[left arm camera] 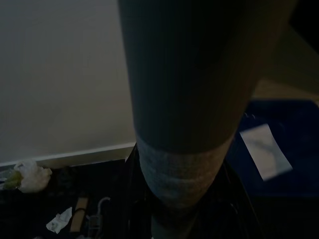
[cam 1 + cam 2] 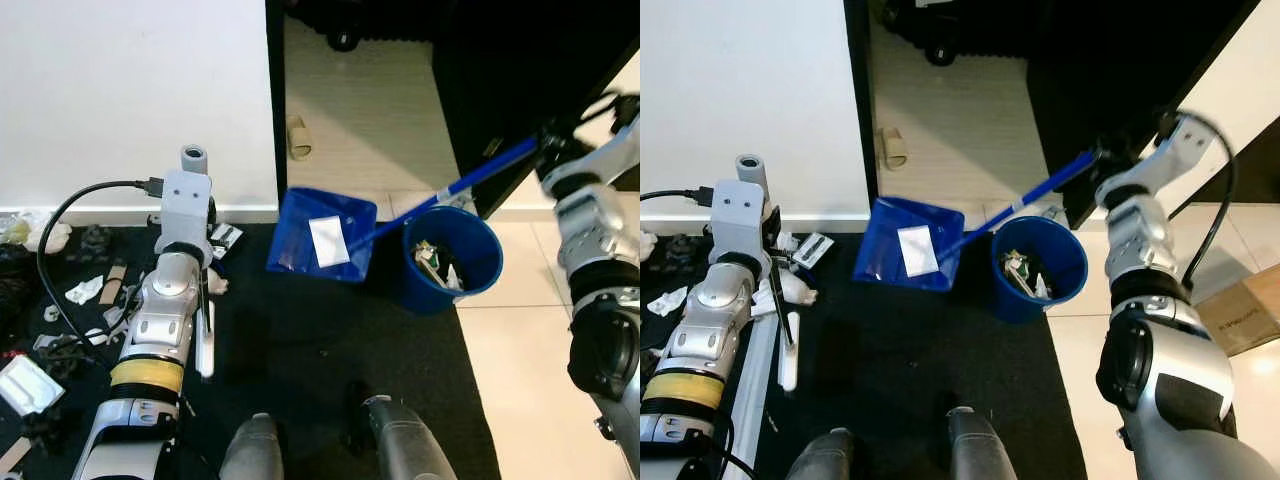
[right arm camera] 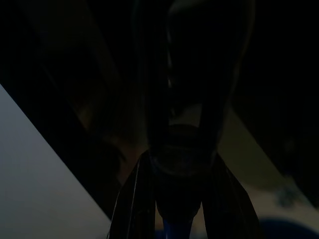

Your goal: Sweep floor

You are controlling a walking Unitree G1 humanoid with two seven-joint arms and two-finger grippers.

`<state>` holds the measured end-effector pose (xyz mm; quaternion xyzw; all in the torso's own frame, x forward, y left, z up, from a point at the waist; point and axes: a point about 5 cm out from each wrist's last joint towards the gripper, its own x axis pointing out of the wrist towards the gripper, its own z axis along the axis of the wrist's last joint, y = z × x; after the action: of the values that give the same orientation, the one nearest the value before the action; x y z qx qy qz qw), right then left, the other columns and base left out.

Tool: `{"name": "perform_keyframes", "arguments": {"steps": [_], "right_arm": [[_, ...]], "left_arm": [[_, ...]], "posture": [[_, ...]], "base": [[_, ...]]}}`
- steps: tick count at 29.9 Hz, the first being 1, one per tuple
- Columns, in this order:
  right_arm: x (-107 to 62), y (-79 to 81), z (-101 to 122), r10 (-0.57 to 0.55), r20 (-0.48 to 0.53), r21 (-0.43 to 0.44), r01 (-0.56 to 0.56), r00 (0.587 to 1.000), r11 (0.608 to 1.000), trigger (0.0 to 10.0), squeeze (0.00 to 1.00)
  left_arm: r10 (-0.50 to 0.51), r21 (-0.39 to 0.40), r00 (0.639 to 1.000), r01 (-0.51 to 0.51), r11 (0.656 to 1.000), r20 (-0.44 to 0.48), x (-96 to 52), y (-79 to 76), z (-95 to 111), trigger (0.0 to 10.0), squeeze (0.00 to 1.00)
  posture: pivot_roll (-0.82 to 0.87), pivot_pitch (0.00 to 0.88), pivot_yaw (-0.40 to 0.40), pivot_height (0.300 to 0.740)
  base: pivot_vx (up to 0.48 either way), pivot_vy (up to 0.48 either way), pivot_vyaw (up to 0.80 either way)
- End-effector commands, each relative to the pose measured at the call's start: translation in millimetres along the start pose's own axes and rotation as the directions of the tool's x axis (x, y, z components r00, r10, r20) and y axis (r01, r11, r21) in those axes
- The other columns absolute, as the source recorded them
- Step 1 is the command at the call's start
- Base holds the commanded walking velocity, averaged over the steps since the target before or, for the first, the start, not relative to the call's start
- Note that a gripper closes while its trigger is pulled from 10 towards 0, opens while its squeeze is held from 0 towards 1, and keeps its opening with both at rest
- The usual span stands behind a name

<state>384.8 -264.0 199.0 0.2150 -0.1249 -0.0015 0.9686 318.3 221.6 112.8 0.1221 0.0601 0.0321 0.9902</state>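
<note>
1. Right hand (image 2: 1102,160) clamped on the dustpan (image 2: 908,245) handle's far end.
2. Handle runs from that hand down toward robot's left; pan hangs beside the bin (image 2: 1038,266), paper inside.
3. Left hand (image 2: 205,290) clamped on the broom (image 2: 205,340); litter (image 2: 85,292) just beyond it.

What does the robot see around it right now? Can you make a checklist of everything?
Surface: black mat by the white wall; pale tiles on the right.
Job's things: blue dustpan held above the mat with a white paper in it; blue bucket beside it holds scraps.
Clutter: paper bits and small junk along the mat's left side.
Grippers: right gripper holds the dustpan's long blue handle; left gripper holds a white stick.
Cables: black cable looping to the left wrist.
Surroundings: doorway with a slipper; cardboard box at right.
</note>
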Motion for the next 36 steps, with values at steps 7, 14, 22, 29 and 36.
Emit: {"name": "perform_keyframes", "arguments": {"steps": [7, 14, 22, 29, 36], "right_arm": [[19.4, 12.4, 100.7, 0.121, 0.329, -0.097, -0.094, 0.937, 0.991, 10.0, 0.0], [14.0, 1.6, 140.1, 0.111, 0.388, -0.285, 0.005, 0.915, 0.959, 10.0, 0.0], [-0.4, -15.7, 165.6, 0.077, 0.482, -0.368, 0.121, 0.873, 0.922, 10.0, 0.0], [-6.0, -22.6, 173.1, 0.063, 0.51, -0.388, 0.164, 0.858, 0.907, 10.0, 0.0], [-6.0, -22.3, 173.6, 0.056, 0.516, -0.403, 0.185, 0.855, 0.896, 10.0, 0.0]], "left_arm": [[-0.005, -0.083, 0.996, -0.002, 0.997, -0.085, -6.5, -15.7, -22.9, 10.0, 0.0], [0.005, -0.096, 0.996, -0.014, 0.995, -0.092, -9.0, -22.1, -26.1, 10.0, 0.0], [0.039, -0.103, 0.994, -0.049, 0.993, -0.105, -7.2, -23.4, -29.0, 10.0, 0.0], [0.043, -0.097, 0.993, -0.054, 0.994, -0.107, -4.4, -24.9, -28.5, 10.0, 0.0], [0.062, -0.096, 0.992, -0.073, 0.993, -0.112, -2.1, -23.7, -29.1, 10.0, 0.0]], "posture": [[0.04, 0.015, -0.081, 0.74], [0.03, 0.015, -0.081, 0.74], [0.03, 0.012, -0.08, 0.74], [0.03, 0.006, -0.072, 0.74], [0.03, 0.007, -0.074, 0.74]], "base": [[0.0, 0.0, 0.0], [0.0, 0.0, 0.0], [0.0, -0.132, 0.0], [0.0, -0.477, 0.0], [0.0, -0.48, 0.0]]}}
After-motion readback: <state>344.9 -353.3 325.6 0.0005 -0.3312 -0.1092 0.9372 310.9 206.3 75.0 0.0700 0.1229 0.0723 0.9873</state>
